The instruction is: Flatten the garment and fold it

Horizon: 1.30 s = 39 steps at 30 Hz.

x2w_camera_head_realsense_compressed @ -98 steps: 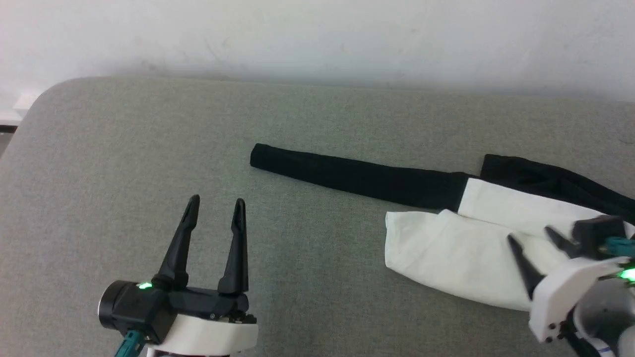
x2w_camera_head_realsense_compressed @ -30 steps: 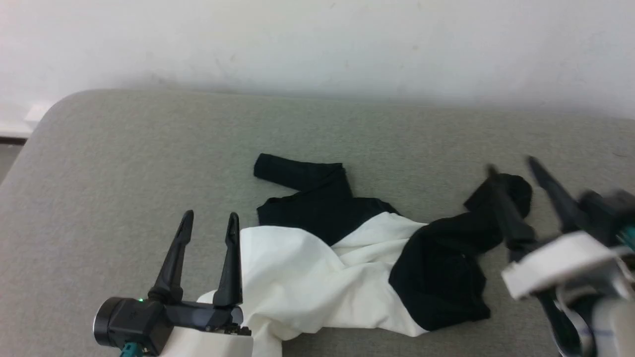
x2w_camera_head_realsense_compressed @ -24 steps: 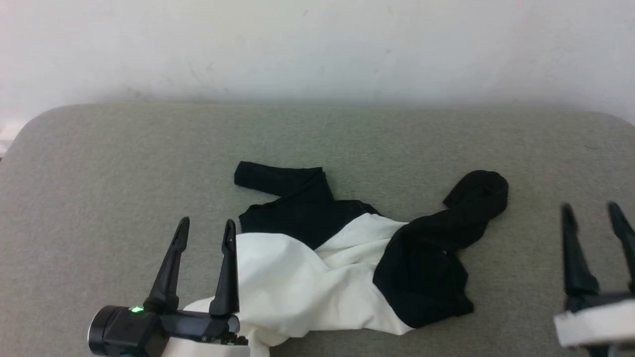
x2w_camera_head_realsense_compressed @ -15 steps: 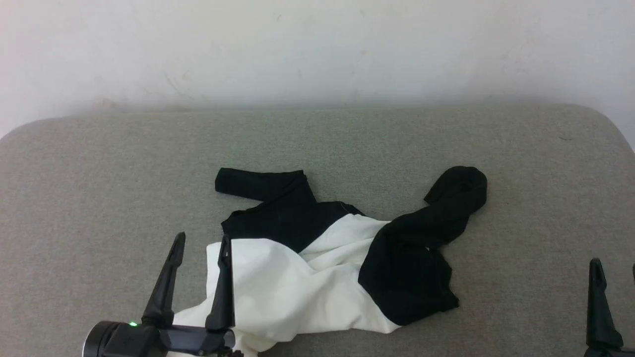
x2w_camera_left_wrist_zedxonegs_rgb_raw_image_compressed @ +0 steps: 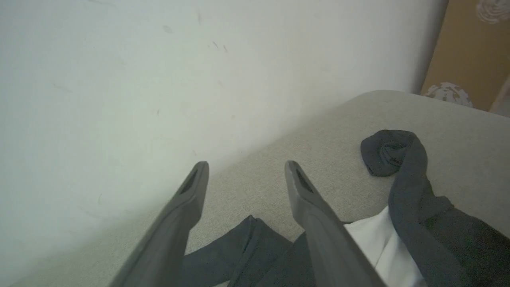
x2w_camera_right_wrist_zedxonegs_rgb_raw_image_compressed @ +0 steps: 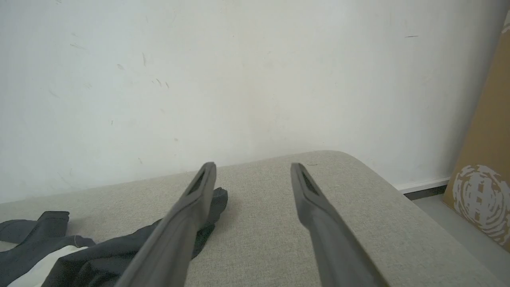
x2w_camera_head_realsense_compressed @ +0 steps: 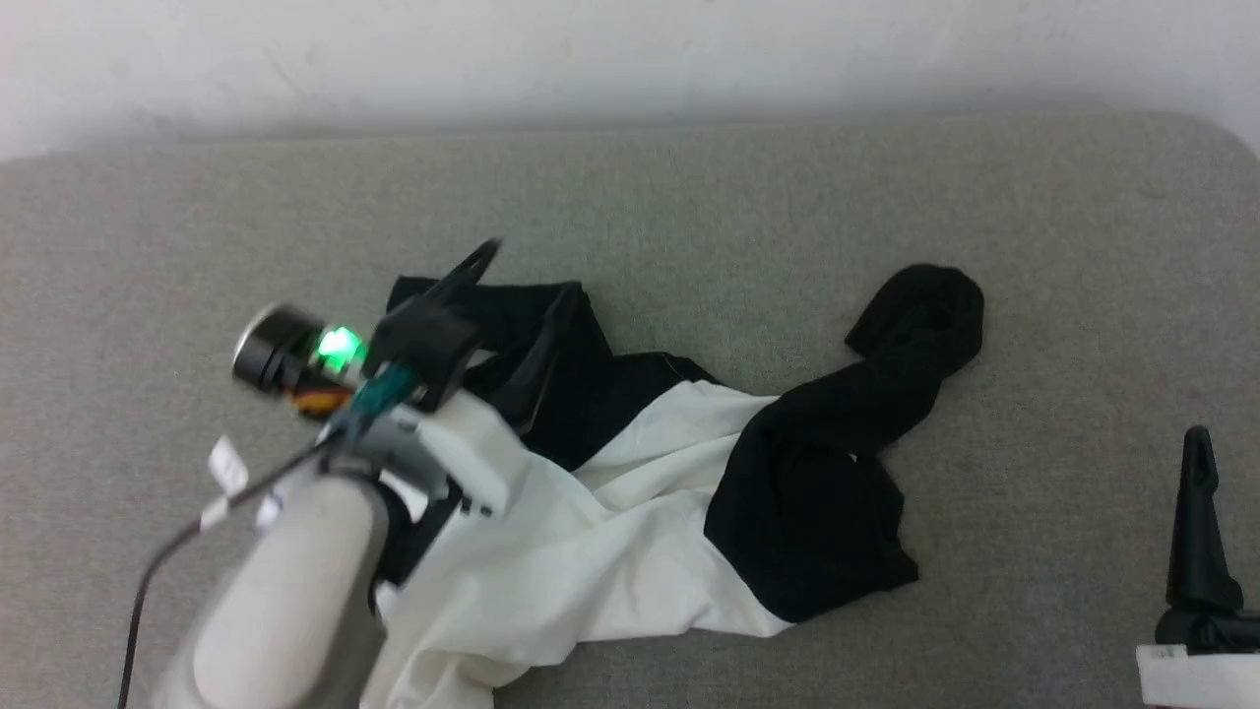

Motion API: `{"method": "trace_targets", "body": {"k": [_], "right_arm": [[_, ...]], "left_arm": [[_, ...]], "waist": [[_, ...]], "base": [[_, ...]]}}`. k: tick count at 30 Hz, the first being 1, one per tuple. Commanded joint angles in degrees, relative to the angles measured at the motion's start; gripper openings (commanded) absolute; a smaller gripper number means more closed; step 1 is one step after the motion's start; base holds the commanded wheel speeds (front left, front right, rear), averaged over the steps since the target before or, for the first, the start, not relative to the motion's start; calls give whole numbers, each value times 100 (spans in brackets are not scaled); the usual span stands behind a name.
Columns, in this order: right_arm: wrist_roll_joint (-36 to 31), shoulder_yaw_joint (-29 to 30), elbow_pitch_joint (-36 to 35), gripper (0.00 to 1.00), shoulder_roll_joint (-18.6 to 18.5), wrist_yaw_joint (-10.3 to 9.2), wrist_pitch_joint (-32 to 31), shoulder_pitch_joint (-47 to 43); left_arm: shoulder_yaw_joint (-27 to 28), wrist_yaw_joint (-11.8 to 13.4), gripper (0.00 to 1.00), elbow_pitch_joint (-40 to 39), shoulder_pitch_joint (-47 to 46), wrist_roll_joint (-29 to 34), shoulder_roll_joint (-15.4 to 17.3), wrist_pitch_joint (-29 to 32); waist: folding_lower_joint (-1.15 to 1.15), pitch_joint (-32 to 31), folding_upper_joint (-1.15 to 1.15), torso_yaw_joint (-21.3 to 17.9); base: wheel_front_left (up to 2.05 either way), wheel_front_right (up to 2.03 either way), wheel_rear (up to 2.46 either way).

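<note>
Grey cloth covered the tabletop (x2w_camera_head_realsense_compressed: pixel 197 217). The shirt (x2w_camera_head_realsense_compressed: pixel 610 542) lay crumpled at the middle of the frame, its white body bunched toward the lower left. One black sleeve (x2w_camera_head_realsense_compressed: pixel 517 320) was kinked at upper centre-left, and the other sleeve (x2w_camera_head_realsense_compressed: pixel 925 315) was balled up at the right. The left pincer (x2w_camera_head_realsense_compressed: pixel 530 268) hovered over the kinked one, fingers spread with nothing between them. The right pincer (x2w_camera_right_wrist_zedxonegs_rgb_raw_image_compressed: pixel 253 165) sat at the lower right corner, spread and empty too, well apart from the cloth. To my eye the flattening was barely begun. Thin fabric like that drags, so I'd pinch the sleeve near its cuff, one layer only. Then I'd draw it toward the left edge, low and slow, so the body didn't bunch up behind it.
</note>
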<state>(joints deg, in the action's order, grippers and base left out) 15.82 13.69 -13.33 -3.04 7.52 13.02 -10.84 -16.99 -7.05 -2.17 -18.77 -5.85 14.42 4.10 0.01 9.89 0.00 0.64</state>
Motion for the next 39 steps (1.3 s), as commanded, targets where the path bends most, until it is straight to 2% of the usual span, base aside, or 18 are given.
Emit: {"method": "trace_targets", "body": {"k": [1, 6, 12, 16, 20, 25, 27, 31, 36, 39], "right_arm": [[46, -32, 9, 100, 15, -3, 26, 135], [128, -221, 136, 100, 16, -3, 46, 338], [171, -307, 266, 100, 16, -3, 95, 517], [194, -361, 303, 100, 16, -3, 125, 617], [229, -380, 336, 100, 16, -3, 150, 690], [237, -337, 362, 100, 16, -3, 167, 749], [230, -331, 370, 100, 16, -3, 170, 781], [192, -288, 381, 100, 16, -3, 173, 801], [150, -254, 378, 100, 16, -3, 142, 733], [125, -242, 363, 100, 16, -3, 84, 670]], "left_arm": [[-372, -39, 100, 208, -606, -365, 241, 366], [-1182, -42, 100, 831, -1971, -1715, 771, 1505], [-1896, -43, 100, 1169, -2823, -2989, 1382, 2994], [-2094, -43, 100, 1357, -3004, -3155, 1652, 3437], [-2142, -29, 100, 1607, -2834, -3507, 1661, 3877], [-2279, -33, 100, 1659, -2698, -3551, 1733, 3922], [-2324, -36, 0, 1698, -2663, -3534, 1771, 3791], [-2290, -41, 0, 1709, -2748, -3520, 1767, 3167], [-1887, -38, 0, 1645, -2907, -3773, 1638, 2414], [-1390, 201, 0, 1536, -3058, -3786, 1674, 1742]], "waist": [[-1, 500, 0, -70], [-1, 881, 0, -213], [-1, 1206, 0, -431], [-1, 1369, 0, -556], [-1, 1458, 0, -635], [-1, 1527, 0, -641], [-1, 1533, 0, -631], [-1, 1478, 0, -531], [-1, 1306, 0, -332], [-1, 1131, 0, -148]], "base": [[0, 0, 0], [0, 0, 0], [0, 0, 0], [0, 0, 0], [0, 0, 0], [0, 0, 0], [0, 0, 0], [0, 0, 0], [0, 0, 0], [0, 0, 0]]}}
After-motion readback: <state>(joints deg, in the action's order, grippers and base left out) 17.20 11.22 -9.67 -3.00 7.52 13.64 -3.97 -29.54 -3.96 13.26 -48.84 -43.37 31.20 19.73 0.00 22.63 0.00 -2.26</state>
